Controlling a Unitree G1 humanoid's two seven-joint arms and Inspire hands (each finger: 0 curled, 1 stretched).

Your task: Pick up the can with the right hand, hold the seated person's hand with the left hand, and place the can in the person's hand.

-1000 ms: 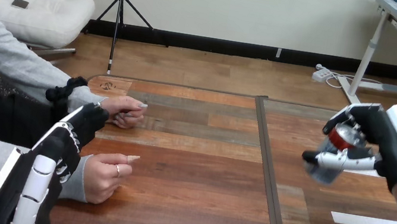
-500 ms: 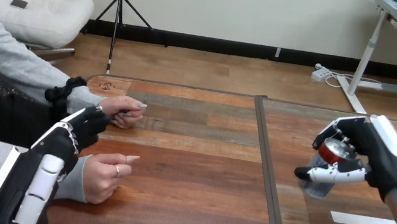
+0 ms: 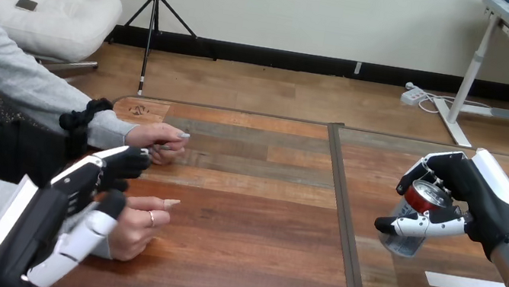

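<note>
Here, a silver metal can with a red rim sits tilted in the right hand, fingers and thumb wrapped round it, above the wooden table. The left hand, fingers straight, lies just beside the person's nearer hand.

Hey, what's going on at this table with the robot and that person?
The robot's right hand is curled round a small silver can with a red top, held over the right side of the wooden table. Its left hand reaches, fingers fairly straight, over the wrist of the person's nearer hand, a loose fist resting on the table, without closing round it. The can is not yet handed over.
</note>
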